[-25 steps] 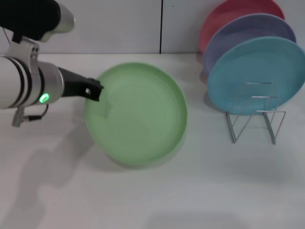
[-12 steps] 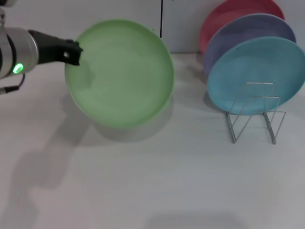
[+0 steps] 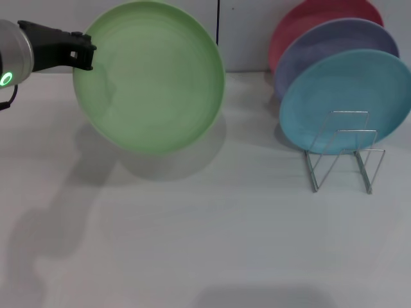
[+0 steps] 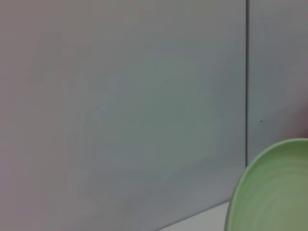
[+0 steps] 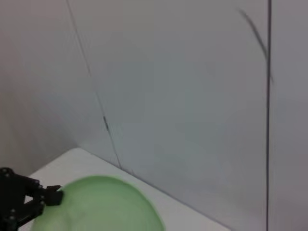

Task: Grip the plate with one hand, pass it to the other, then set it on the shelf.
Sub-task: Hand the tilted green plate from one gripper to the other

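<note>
The light green plate [image 3: 151, 77] is held up in the air at the back left, tilted with its face toward me. My left gripper [image 3: 82, 54] is shut on the plate's left rim. The plate's edge also shows in the left wrist view [image 4: 274, 192] and the right wrist view [image 5: 101, 207], where the left gripper [image 5: 45, 197] holds its rim. The silver wire shelf [image 3: 343, 151] stands on the table at the right. My right gripper is out of view.
A turquoise-blue plate [image 3: 347, 99], a lavender plate [image 3: 334, 45] and a pink plate [image 3: 314, 16] stand upright in the shelf, front to back. The white table [image 3: 205, 244] lies below and a grey wall [image 3: 244, 32] stands behind.
My left gripper has lifted the green plate off the table and carried it up and to the left, tilting it more upright.
</note>
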`<state>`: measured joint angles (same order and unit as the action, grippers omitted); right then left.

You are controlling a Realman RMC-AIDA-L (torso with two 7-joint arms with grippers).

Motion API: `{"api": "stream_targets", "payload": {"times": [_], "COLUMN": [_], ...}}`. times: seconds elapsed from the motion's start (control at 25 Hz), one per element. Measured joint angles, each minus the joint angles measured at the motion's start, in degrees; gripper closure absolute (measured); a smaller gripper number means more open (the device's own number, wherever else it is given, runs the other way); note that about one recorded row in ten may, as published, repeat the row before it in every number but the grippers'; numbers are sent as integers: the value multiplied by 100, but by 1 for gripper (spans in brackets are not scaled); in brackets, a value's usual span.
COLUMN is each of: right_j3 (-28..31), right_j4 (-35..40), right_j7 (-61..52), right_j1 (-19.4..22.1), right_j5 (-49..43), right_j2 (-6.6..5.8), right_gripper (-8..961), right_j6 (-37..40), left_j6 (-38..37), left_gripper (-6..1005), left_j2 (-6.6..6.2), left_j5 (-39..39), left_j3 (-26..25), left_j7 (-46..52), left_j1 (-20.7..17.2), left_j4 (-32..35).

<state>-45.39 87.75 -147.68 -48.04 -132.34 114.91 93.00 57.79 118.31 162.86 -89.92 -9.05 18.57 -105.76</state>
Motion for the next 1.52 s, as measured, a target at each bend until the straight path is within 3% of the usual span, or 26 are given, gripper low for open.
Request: {"api": "stream_targets", "payload": {"times": [0.52,0.88,1.52], "right_j3": [-157,-163,-413], "right_j4": [-1181,-2102,-2857], "right_j7": [302,452,612], "right_j1": [-216,-622,-1058], "right_j5": [70,-110,-336], "right_j2": [-6,-158,-182], "right_gripper": [201,201,201], "right_j6": [-372,-661,-867], "left_j6": [-308,-582,-701], "left_gripper": [950,947,942], "left_j2": [5,-6,-1], "left_j5": [-88,-246,-361], "left_j3": [331,534,605], "left_j7": [7,0,0], "left_j1": [-231,-250,-199], "left_j4": [160,136,194]}}
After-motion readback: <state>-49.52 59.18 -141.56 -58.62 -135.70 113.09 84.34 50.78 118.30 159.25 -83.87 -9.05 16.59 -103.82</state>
